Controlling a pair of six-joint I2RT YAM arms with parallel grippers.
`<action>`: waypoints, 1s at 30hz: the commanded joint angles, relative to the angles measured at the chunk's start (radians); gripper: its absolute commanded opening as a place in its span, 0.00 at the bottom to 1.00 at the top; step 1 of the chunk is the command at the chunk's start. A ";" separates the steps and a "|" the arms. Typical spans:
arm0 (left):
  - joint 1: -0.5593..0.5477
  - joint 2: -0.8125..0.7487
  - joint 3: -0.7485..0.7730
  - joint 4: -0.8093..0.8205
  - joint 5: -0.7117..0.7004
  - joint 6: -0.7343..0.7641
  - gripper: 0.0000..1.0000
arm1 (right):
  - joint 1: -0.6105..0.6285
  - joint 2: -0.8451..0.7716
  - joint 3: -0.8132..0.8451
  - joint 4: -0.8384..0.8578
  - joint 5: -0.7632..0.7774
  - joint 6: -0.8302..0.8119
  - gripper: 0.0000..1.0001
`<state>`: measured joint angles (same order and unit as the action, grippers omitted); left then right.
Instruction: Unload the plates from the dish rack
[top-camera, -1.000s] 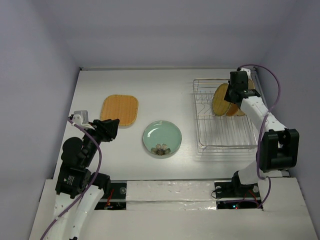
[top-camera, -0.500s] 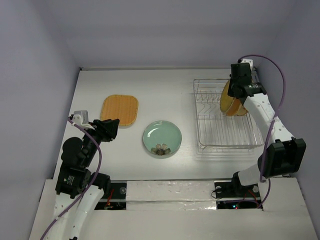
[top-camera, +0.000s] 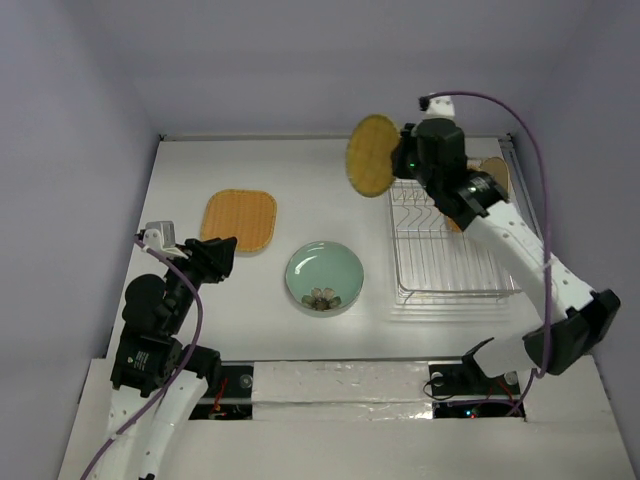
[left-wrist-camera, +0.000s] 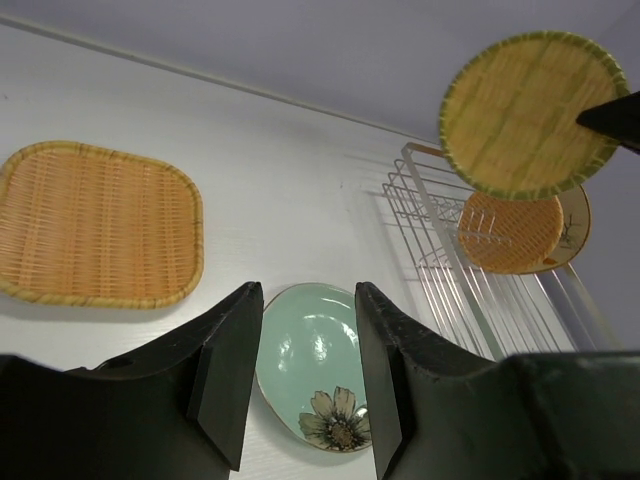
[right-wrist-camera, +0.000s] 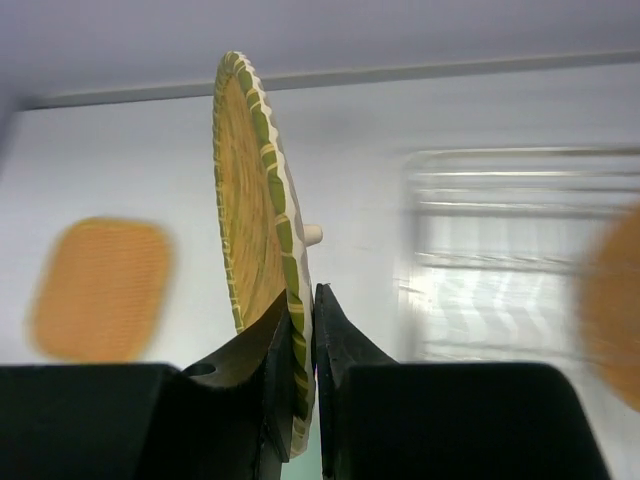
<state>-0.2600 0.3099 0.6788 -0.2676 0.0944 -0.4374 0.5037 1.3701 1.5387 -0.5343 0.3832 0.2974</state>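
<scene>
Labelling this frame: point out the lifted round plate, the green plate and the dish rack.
lifted round plate (top-camera: 373, 155), top view, face.
green plate (top-camera: 325, 270), top view, bare centre.
dish rack (top-camera: 442, 265), top view, wire floor.

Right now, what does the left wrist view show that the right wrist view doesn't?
Left wrist only: the pale green round plate with a flower motif and the open left gripper. Right wrist only: the right gripper pinching the rim of the lifted round yellow woven plate, seen edge-on. Both: that plate, the rounded-square orange woven plate and the silver wire dish rack.

overhead looks down; wrist views share the dish rack (top-camera: 445, 262)
</scene>
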 joint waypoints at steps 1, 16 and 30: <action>0.005 -0.017 0.004 0.018 -0.059 -0.015 0.38 | 0.090 0.125 -0.022 0.340 -0.245 0.182 0.00; 0.015 -0.025 -0.001 0.014 -0.078 -0.023 0.70 | 0.292 0.862 0.458 0.628 -0.464 0.658 0.00; 0.015 -0.026 -0.002 0.019 -0.067 -0.021 0.69 | 0.322 1.032 0.509 0.487 -0.437 0.706 0.35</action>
<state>-0.2512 0.2848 0.6788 -0.2886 0.0200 -0.4599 0.8131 2.4111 2.0258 -0.0563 -0.0624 1.0008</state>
